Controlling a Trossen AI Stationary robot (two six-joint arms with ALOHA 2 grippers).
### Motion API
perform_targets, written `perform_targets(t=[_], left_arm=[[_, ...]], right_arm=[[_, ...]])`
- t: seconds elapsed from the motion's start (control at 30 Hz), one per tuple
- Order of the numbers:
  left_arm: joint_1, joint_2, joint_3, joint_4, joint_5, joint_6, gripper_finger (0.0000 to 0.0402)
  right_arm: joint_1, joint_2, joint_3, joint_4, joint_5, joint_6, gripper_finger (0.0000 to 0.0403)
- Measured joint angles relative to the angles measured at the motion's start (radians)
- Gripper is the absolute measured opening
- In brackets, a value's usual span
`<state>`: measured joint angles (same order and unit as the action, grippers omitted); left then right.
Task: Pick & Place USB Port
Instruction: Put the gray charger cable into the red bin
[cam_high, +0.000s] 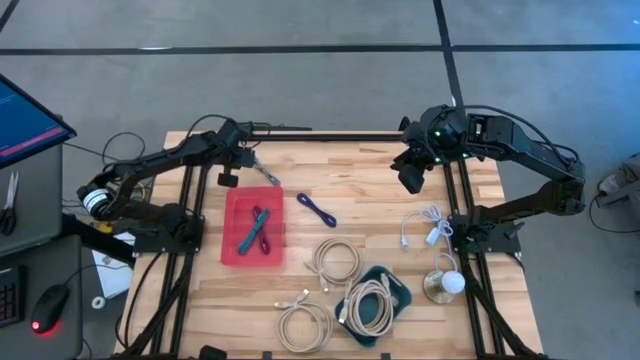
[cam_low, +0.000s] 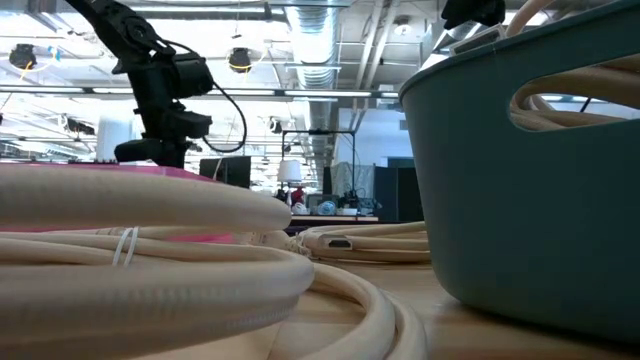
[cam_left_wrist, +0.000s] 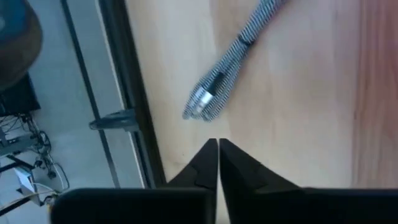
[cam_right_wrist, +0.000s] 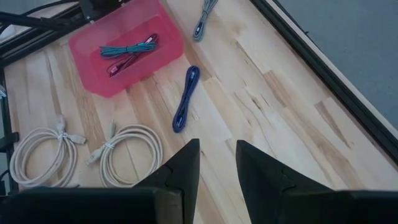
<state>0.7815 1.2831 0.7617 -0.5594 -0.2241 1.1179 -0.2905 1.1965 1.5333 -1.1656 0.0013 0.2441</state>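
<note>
A grey braided USB cable (cam_high: 263, 171) lies on the wood near the table's far left, with its metal plug end (cam_left_wrist: 200, 106) pointing at the table edge. My left gripper (cam_left_wrist: 217, 148) (cam_high: 228, 176) hovers just short of that plug, shut and touching nothing. A pink tray (cam_high: 232, 250) holds a teal cable and a red cable (cam_right_wrist: 127, 55). A blue cable (cam_high: 316, 210) (cam_right_wrist: 185, 99) lies flat right of the tray. My right gripper (cam_right_wrist: 217, 155) (cam_high: 410, 178) is open above the far right of the table, away from the cables.
A white cable (cam_high: 425, 226) lies by the right arm's base. Two beige coils (cam_high: 335, 260) (cam_high: 303, 323) and a teal basket (cam_high: 398, 300) with another beige coil sit near the front edge. A round lamp-like object (cam_high: 445, 285) stands at the right. The table's far edge rail (cam_left_wrist: 134, 118) runs close to the plug.
</note>
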Motion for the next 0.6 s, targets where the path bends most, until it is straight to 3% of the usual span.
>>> perform_targets(t=[0.37,0.6], left_arm=[[-0.04,0.0,0.081,-0.147,0.097,0.009,0.0005],[-0.129,0.009,0.23,-0.149,0.163,0.032,0.0006]], right_arm=[[-0.036,0.0,0.0,0.0,0.001,-0.01,0.0098],[-0.071,0.0,0.0,0.0,0.002,-0.019,0.0098]])
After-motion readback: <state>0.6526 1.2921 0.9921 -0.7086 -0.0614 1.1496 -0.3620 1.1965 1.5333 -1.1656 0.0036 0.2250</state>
